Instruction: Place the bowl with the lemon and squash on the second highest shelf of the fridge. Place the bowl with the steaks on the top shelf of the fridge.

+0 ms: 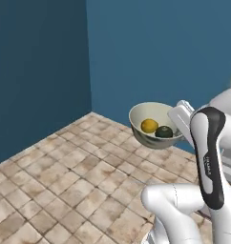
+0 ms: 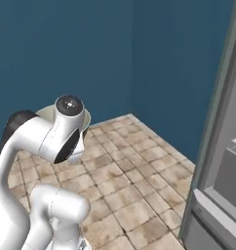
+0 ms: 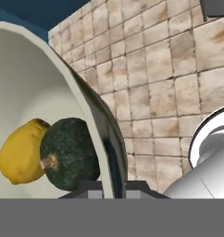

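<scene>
While aloft, bowl (image 1: 154,125) in hand (image 3: 115,186)

The lemon (image 1: 149,125) and the squash (image 1: 163,131) are set side by side in the bowl (image 1: 141,116), which is held above the floor (image 1: 65,176).

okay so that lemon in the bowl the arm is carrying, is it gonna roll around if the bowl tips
Probably. The lemon looks rounded and lies loose on the bowl's smooth curved inside. The squash beside it may block it one way. The gripper pinches just the rim, so tilt seems possible.
</scene>
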Tool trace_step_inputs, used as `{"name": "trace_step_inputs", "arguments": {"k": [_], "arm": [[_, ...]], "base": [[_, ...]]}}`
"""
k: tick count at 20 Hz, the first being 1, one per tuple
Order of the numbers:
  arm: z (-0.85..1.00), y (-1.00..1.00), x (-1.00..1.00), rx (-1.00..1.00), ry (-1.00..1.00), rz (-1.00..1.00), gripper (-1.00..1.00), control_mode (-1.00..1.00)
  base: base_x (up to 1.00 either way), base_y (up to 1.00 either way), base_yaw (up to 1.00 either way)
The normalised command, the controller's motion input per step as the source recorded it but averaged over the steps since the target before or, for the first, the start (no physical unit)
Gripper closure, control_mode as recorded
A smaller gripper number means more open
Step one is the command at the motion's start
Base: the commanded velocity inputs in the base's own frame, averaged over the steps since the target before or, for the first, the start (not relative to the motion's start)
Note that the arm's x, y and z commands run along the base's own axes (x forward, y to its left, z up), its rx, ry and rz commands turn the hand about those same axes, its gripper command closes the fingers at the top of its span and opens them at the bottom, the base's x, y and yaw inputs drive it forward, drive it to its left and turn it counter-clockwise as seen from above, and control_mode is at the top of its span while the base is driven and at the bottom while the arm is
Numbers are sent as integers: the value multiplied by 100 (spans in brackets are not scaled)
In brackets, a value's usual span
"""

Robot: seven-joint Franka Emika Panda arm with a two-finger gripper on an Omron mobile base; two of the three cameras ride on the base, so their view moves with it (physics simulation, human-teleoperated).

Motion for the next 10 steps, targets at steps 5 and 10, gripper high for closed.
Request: {"name": "trace_step_inputs", "arguments": {"k": [5, 10], "arm": [[0, 0, 0, 0, 0, 0, 100, 100], [0, 0, 0, 0, 0, 0, 100, 100]], "base": [[39, -20, -62], [58, -21, -58]]}}
